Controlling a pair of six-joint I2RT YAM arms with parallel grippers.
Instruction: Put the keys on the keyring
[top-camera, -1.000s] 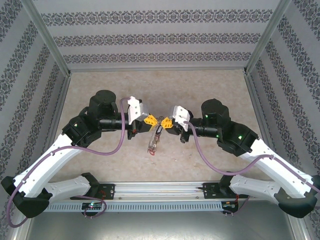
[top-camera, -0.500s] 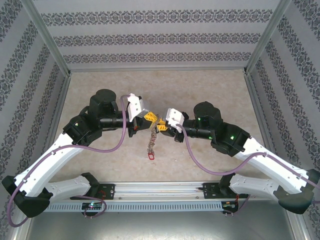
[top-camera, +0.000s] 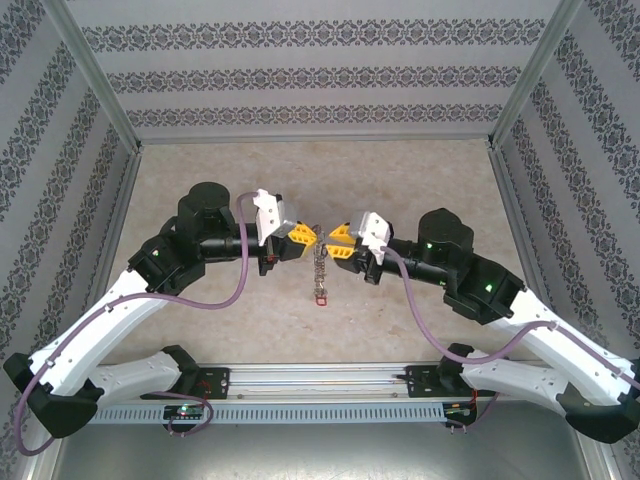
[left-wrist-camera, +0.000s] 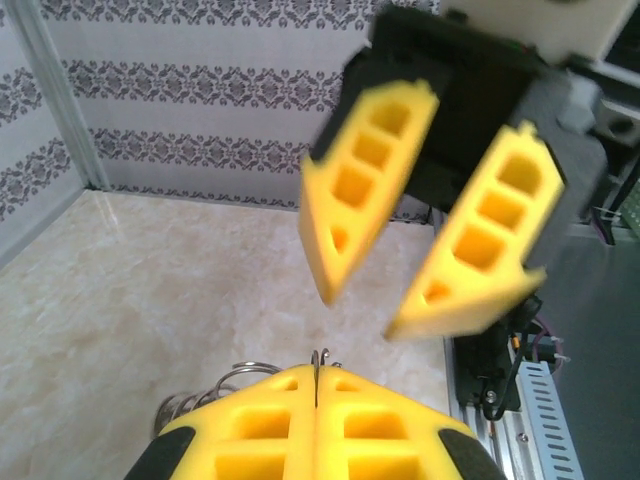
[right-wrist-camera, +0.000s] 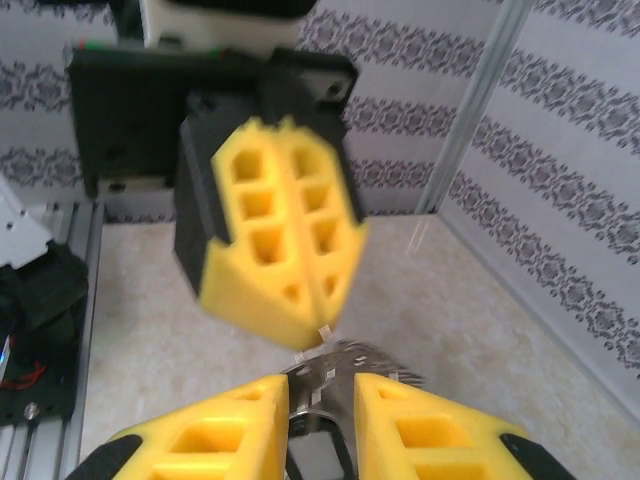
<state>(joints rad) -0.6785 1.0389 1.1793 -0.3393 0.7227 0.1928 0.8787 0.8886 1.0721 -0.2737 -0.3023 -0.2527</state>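
Threading step, I judge: my left hand (left-wrist-camera: 318, 375) is pressed together, pinching the keyring (top-camera: 319, 268), which dangles below its tips over the worktop (top-camera: 420, 180); my right hand (left-wrist-camera: 362, 315) faces it, part spread, and must next re-pinch beside those tips.

Bright, even, diffuse light; only faint soft shadows under the arms on the table (top-camera: 400, 180); top view sharp; in the wrist views the right gripper (left-wrist-camera: 362, 312) and left gripper (right-wrist-camera: 305, 315) look blurred; background walls soft.
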